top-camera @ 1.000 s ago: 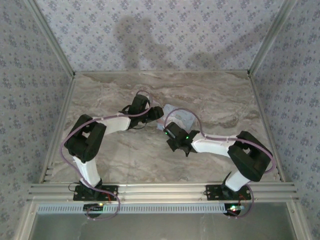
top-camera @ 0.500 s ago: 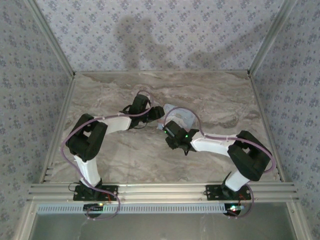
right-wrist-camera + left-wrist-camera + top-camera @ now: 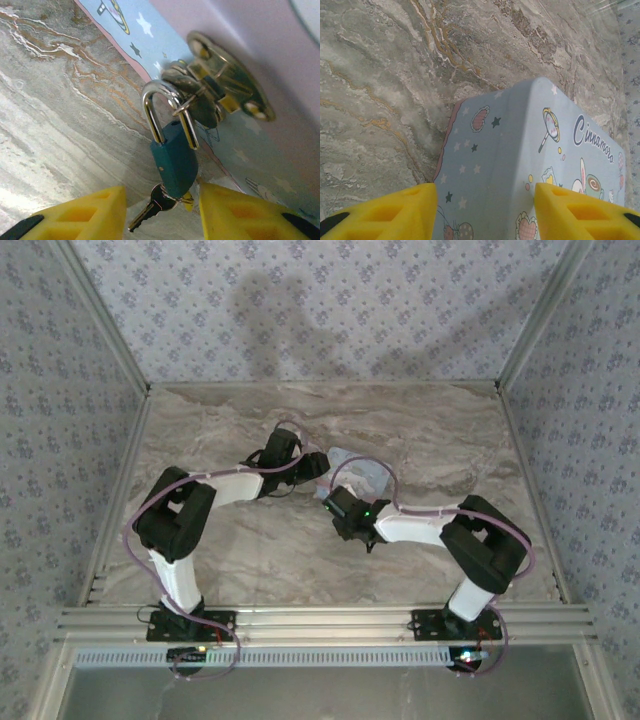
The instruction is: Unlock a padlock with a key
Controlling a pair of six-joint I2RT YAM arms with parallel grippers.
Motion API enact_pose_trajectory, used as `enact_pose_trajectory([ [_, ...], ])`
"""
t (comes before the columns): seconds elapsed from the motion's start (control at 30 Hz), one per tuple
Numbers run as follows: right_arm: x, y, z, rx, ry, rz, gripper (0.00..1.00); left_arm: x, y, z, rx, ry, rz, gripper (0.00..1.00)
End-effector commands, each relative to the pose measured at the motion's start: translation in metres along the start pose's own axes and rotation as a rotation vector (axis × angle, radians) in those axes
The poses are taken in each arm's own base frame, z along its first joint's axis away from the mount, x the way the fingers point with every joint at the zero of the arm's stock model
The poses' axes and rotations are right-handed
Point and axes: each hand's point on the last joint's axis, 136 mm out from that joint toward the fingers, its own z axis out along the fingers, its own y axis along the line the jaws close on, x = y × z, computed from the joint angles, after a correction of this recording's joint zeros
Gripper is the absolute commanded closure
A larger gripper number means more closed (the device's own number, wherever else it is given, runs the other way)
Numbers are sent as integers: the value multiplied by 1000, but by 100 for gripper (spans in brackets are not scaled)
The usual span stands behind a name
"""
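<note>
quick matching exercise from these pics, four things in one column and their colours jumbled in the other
Things:
1. padlock
2. key
3. hasp
4. tin

Colours:
A. pale blue with cartoon print
B. teal, with a silver shackle
C. brass yellow
D. plain silver

Pairs: 1-B, 2-D, 3-C, 4-A
</note>
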Motion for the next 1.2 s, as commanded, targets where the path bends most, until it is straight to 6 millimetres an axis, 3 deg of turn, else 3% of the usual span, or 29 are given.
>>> enact_pose_trajectory([
  [0.0, 5, -13, 14, 67, 31, 25, 59, 0, -5, 2, 5, 13, 0, 46],
  [0.27, 10, -21, 23, 100, 57, 20, 100, 1, -4, 4, 5, 19, -7, 46],
  [0.5, 4, -22, 11, 93, 10, -42, 100, 1, -3, 4, 0, 21, 1, 46],
  [0.67, -11, -21, -4, 113, -58, -179, 100, 3, -2, 10, -2, 39, 8, 46],
  [1.17, -57, 3, -13, 97, -198, -412, 100, 13, -6, 16, 30, 65, -15, 47],
])
